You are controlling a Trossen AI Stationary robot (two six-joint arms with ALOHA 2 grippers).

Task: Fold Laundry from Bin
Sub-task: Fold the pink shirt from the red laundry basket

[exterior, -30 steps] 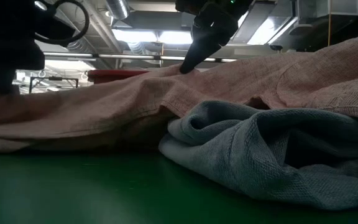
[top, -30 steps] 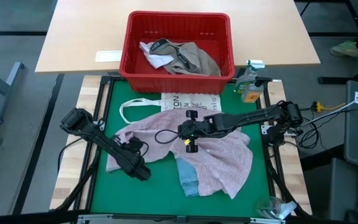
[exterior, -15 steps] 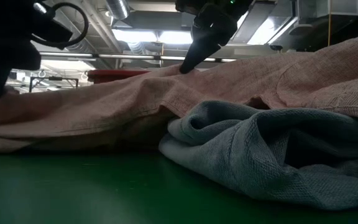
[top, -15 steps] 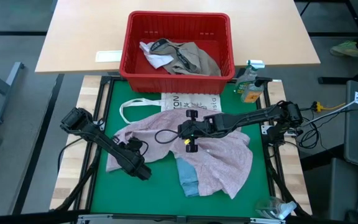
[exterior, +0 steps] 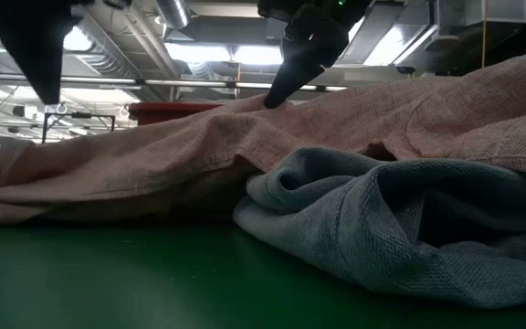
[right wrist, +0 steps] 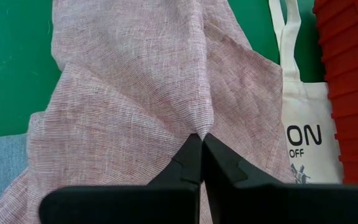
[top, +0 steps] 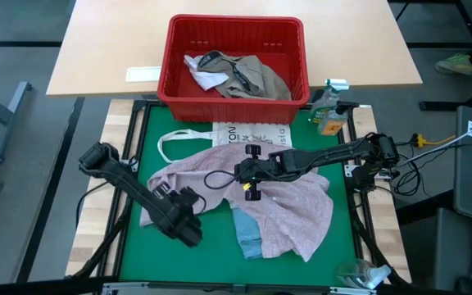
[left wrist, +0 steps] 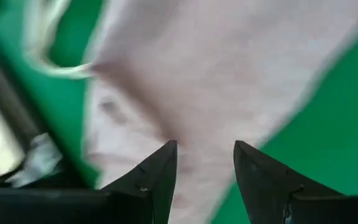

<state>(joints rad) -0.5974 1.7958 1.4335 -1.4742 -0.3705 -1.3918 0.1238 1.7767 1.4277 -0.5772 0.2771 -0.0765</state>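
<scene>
- The red bin (top: 236,57) stands at the far edge of the green bench (top: 138,254), on the tan tabletop behind it; in it lie a khaki-grey garment (top: 256,75) and a white piece (top: 203,72), heaped toward its right side.
- A pink garment (top: 293,205) lies spread across the middle of the bench, creased and partly bunched.
- A light blue garment (top: 248,229) lies partly under the pink one, showing at its near edge; in the low view its folds (exterior: 391,219) sit in front of the pink cloth (exterior: 153,155).
- A white tote (top: 248,133) lies flat between the bin and the pink garment, its handle loop toward the left.
- The right gripper (top: 250,174) is at the middle of the bench, its fingers (right wrist: 188,158) closed, pinching a ridge of the pink garment (right wrist: 135,93).
- The left gripper (top: 188,231) hovers over the near left part of the bench, at the pink garment's left edge; its fingers (left wrist: 160,171) are apart with nothing between them.
- A spray bottle (top: 330,111) stands at the bench's far right corner.
- Beyond the bench, the low view shows ceiling ducts and lit panels (exterior: 217,50).
</scene>
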